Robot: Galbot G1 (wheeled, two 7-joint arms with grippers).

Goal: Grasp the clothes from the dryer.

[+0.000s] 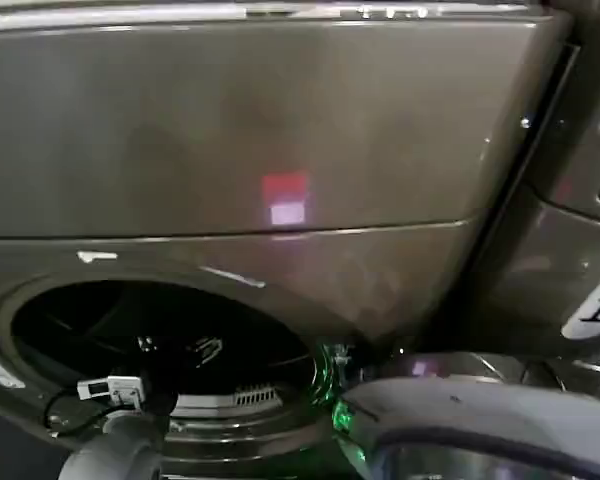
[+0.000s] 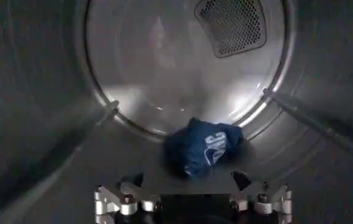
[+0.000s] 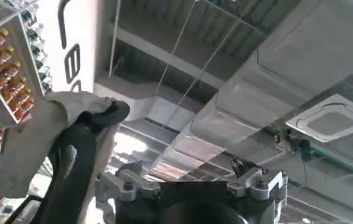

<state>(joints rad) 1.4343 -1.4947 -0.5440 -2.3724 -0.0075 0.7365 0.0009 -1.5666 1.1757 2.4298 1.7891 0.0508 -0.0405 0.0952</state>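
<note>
The left arm (image 1: 110, 450) reaches in through the round dryer opening (image 1: 160, 350), low at the left of the machine's dark front panel (image 1: 260, 130). From its wrist camera, the left gripper (image 2: 192, 182) sits inside the steel drum (image 2: 48, 122) with its fingers spread wide and nothing between them. Just ahead of it, on the drum floor where the floor curves up to meet the back wall, lies the clothes (image 2: 202, 148): one small dark blue garment with a pale print, crumpled into a loose heap and apart from the fingertips. A mesh vent (image 2: 231, 24) sits high on the back wall.

I judge the bundle to be light, soft and limp. It would sag and trail once lifted, and a shallow pinch could catch only a single fold. The raised middle of the heap looks like the best place to close on, with fingers pressed well into the cloth.

The right gripper (image 3: 192, 176) is parked outside the dryer, aimed up at the ceiling ducts (image 3: 298, 55), fingers apart and empty.
</note>
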